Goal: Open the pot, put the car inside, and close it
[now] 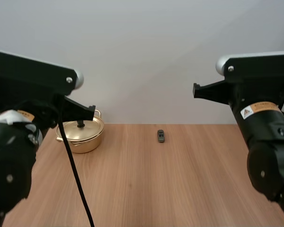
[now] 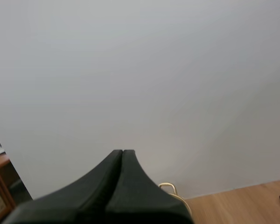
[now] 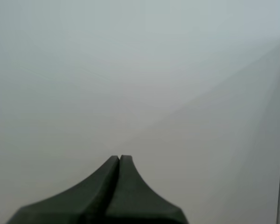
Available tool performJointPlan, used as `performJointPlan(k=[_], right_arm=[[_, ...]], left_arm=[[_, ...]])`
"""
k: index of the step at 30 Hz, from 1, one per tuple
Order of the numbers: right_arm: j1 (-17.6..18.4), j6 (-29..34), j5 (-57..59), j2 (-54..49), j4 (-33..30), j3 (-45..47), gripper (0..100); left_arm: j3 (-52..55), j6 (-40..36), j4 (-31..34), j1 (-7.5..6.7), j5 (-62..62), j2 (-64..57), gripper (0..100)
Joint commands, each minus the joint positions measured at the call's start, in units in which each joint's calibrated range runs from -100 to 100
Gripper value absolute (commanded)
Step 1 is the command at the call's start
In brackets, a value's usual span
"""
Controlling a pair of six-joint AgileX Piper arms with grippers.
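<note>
Pot (image 1: 83, 137) is placed at far left of table (image 1: 156, 189), lid (image 1: 80, 126) seated on it. Car (image 1: 161, 135) is set well apart to its right. Left gripper (image 2: 122, 152) is held above pot, fingers pressed together; right gripper (image 3: 120, 157) fingers likewise pressed together, nothing pinched.

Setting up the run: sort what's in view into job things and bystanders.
For the job: pot, its lid on top, car, left gripper and right gripper, both shut.
Just there: table, only the surface under them.
</note>
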Motion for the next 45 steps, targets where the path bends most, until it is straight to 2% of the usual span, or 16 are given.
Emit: performJointPlan(k=[1,3,6,9,11,12,14,17,18,22,26,28,31,36,39,45], right_arm=[[0.0,-5.3,99.3,37.6,4.4,-61.7,0],[0.0,-5.4,107.1,42.7,8.4,-67.2,0],[0.0,-5.4,110.2,47.6,12.0,-69.6,0],[0.1,-5.9,110.4,51.4,13.0,-69.6,0],[0.5,-7.7,110.4,53.4,11.1,-69.6,0],[0.9,-8.3,110.4,54.0,10.5,-69.6,0],[1.6,-10.3,110.4,55.2,10.1,-69.6,22],[3.2,-13.9,110.2,56.3,11.4,-69.6,77],[3.8,-14.1,110.2,56.7,12.3,-69.6,99],[6.2,-14.0,109.1,56.8,15.7,-69.6,100],[6.8,-14.0,107.4,56.8,18.8,-69.6,100],[6.8,-14.0,106.5,56.8,19.2,-69.6,100],[6.8,-14.0,105.3,56.8,18.4,-69.6,100],[6.8,-14.0,105.2,56.8,17.7,-69.6,100],[6.8,-14.0,105.8,56.8,17.1,-69.6,100],[6.8,-14.0,107.1,56.8,15.3,-69.6,100]], left_arm=[[-35.2,-26.4,14.7,1.59,37.5,31.6,0],[-42.5,-26.2,16.5,2.17,42.2,38.1,0],[-48.9,-23.0,19.1,2.33,45.0,45.2,0],[-50.6,-18.6,20.7,2.33,45.5,48.8,0],[-50.3,-17.4,20.7,2.33,43.9,50.3,7],[-50.3,-17.4,20.6,2.33,43.2,50.9,13],[-50.3,-17.2,20.4,2.33,41.4,52.3,38],[-50.3,-12.0,16.2,2.33,40.9,54.4,98],[-50.3,-9.6,14.3,2.33,42.6,55.0,100],[-50.3,-1.9,2.2,2.33,57.2,58.2,100],[-50.3,-2.8,-5.8,2.33,57.2,61.6,100],[-50.3,-5.2,-6.2,2.33,52.7,62.7,100],[-50.3,-5.2,-5.3,2.41,45.1,63.1,100],[-50.3,-2.9,-5.4,2.41,40.6,63.3,100],[-50.3,2.8,-4.1,2.41,41.0,63.4,100],[-50.3,1.8,-0.6,2.41,52.8,65.1,100]])
